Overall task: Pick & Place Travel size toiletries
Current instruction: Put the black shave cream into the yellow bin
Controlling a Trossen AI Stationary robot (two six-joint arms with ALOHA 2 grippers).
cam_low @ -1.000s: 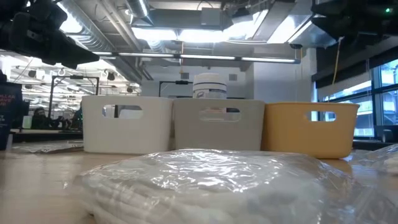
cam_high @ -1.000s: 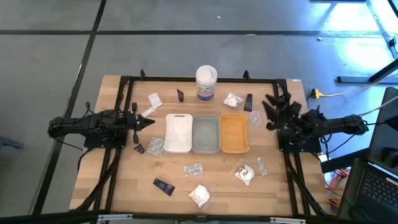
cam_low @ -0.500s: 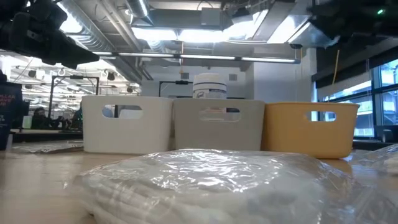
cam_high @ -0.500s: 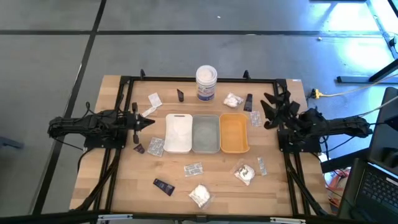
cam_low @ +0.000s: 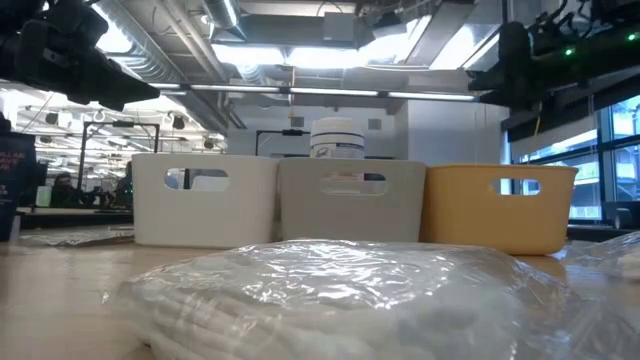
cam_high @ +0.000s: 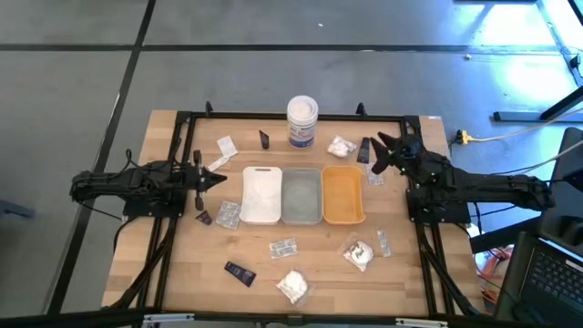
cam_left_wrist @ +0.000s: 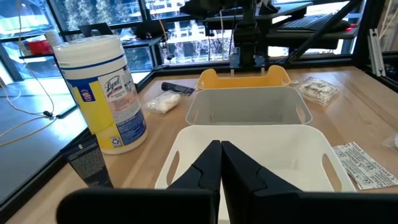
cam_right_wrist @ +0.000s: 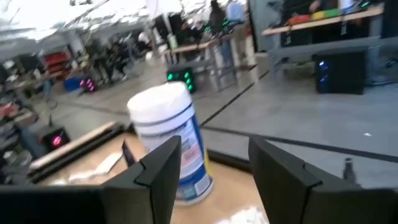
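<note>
The travel-size toiletries lie scattered on the wooden desk around three rectangular trays: a white plastic-wrapped bundle and a small black tube sit just beside my right gripper, whose jaws stand wide apart with nothing between them. It hovers past the orange tray, near the tall white tub with a blue label. My left gripper waits beside the white tray, jaws pressed shut and empty. In the low view a crinkled clear wrapped bundle, probably white cloth, blocks most of the desk.
</note>
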